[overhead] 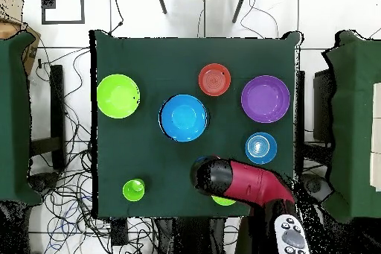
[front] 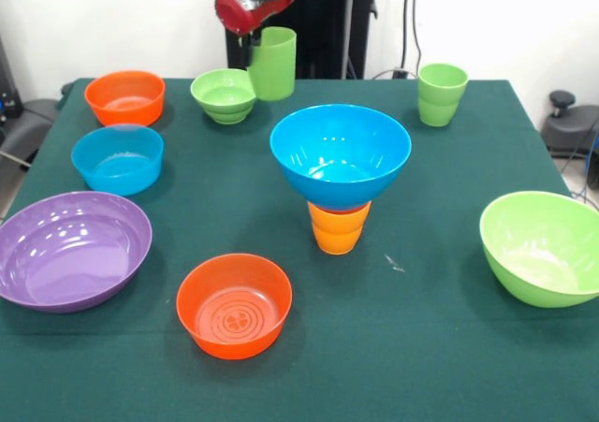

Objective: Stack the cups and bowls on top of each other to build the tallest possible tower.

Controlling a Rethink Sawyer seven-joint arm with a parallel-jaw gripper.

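Observation:
The tower stands mid-table: a big blue bowl point(front: 340, 152) point(overhead: 184, 117) rests on nested orange cups point(front: 339, 225). At the back, my gripper point(front: 254, 53) is shut on the rim of a green cup point(front: 273, 64), which hangs slightly tilted beside a small lime bowl point(front: 224, 94). From above, the red arm point(overhead: 242, 180) hides the gripper, the held cup and most of that bowl point(overhead: 223, 200). Another green cup point(front: 442, 93) point(overhead: 134, 189) stands at the back right in the front view.
Loose bowls ring the tower: orange point(front: 124, 96), light blue point(front: 117, 158) point(overhead: 260, 147), purple point(front: 70, 249) point(overhead: 266, 99), a nearer orange one point(front: 234, 305) point(overhead: 214, 80), and large lime green point(front: 543, 246) point(overhead: 118, 95). Green cloth point(front: 421, 347) covers the table.

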